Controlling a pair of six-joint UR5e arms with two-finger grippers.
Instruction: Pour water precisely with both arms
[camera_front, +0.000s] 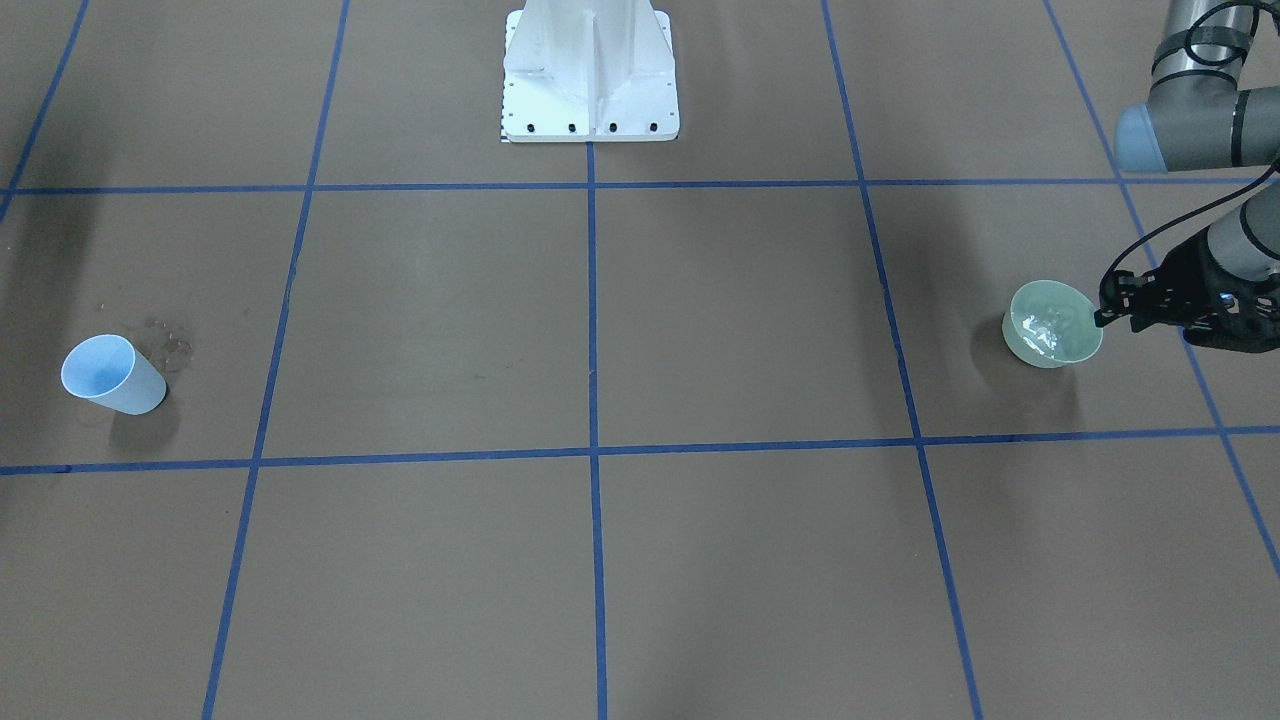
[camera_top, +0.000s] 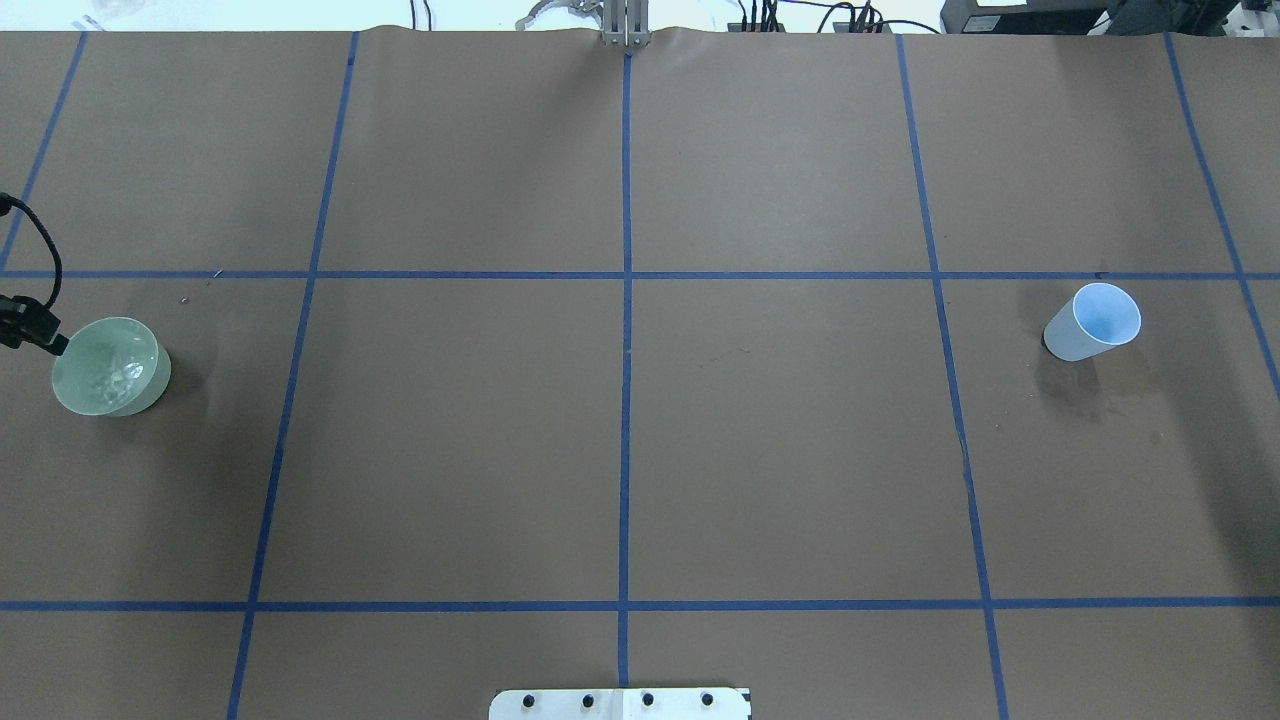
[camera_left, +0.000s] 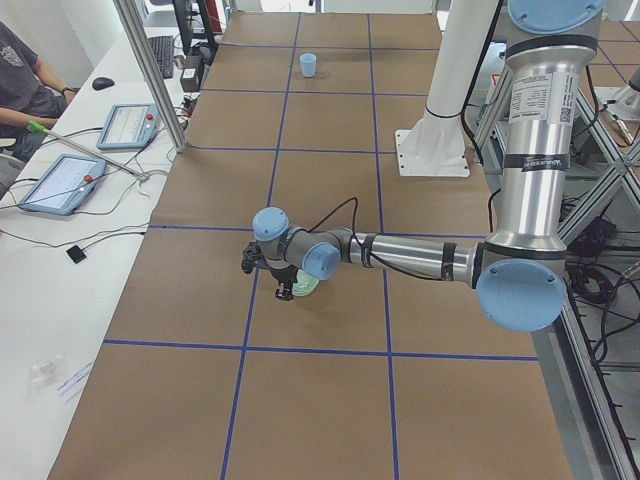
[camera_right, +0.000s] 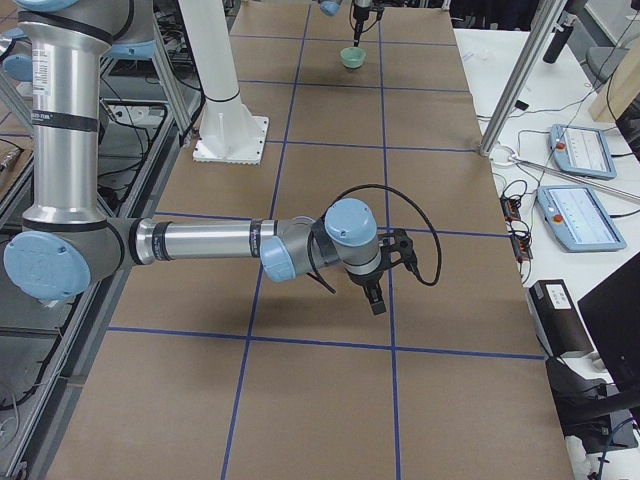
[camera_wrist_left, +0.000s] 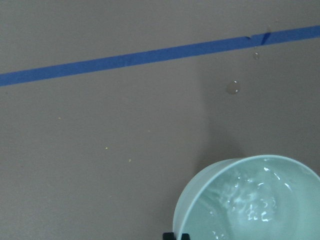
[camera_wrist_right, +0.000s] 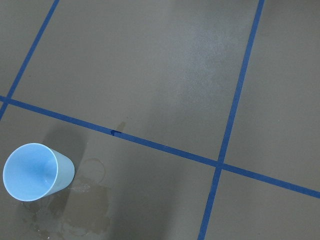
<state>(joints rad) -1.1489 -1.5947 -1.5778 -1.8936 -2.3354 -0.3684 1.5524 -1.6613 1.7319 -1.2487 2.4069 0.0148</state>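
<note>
Left claw (camera_front: 1102, 316) lets go of the rim of the green bowl (camera_front: 1026, 350) — water (camera_front: 1045, 326) inside.
Blue cup (camera_front: 112, 376) stands well apart, nearer the right arm (camera_right: 200, 243); right claw (camera_right: 375, 298) — its opening I cannot tell.

Brown table cover (camera_top: 780, 450) gridded with blue tape (camera_top: 626, 430) | white bolted pedestal (camera_front: 590, 80) at mid-edge | white side bench (camera_left: 50, 320): near tablet (camera_left: 60, 182), far tablet (camera_left: 128, 125) (a red button on each), mouse (camera_left: 103, 83) | seated person (camera_left: 20, 70) at the bench

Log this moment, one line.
left pincer at green bowl rim; water in bowl; blue cup upright, spill beside; right pincer clear of cup
</note>
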